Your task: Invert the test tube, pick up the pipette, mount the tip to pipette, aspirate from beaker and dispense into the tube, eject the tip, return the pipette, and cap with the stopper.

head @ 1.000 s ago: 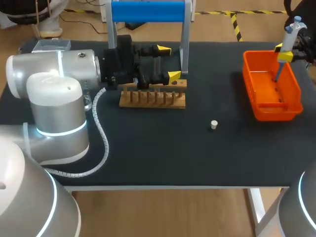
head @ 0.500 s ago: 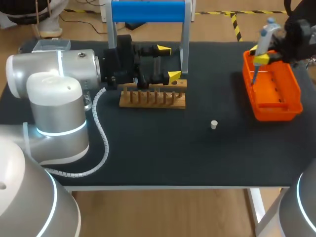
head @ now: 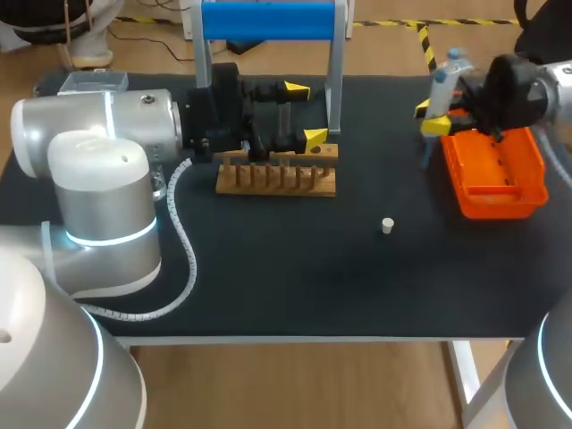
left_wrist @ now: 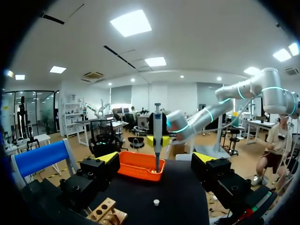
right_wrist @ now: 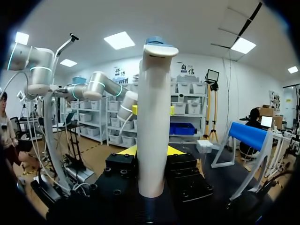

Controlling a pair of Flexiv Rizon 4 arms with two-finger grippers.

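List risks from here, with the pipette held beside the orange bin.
The pipette, gripped in the right tool, hangs with its thin end close to the orange bin's wall and might snag it. The white stopper lies loose on the table; a low pass could knock it. The left tool stands open at the wooden rack, so the arms may crowd there.

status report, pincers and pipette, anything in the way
Right pincer shut on pipette, held beside the orange bin. Left pincer open over the wooden rack. Stopper lies alone on the mat, nothing blocking.
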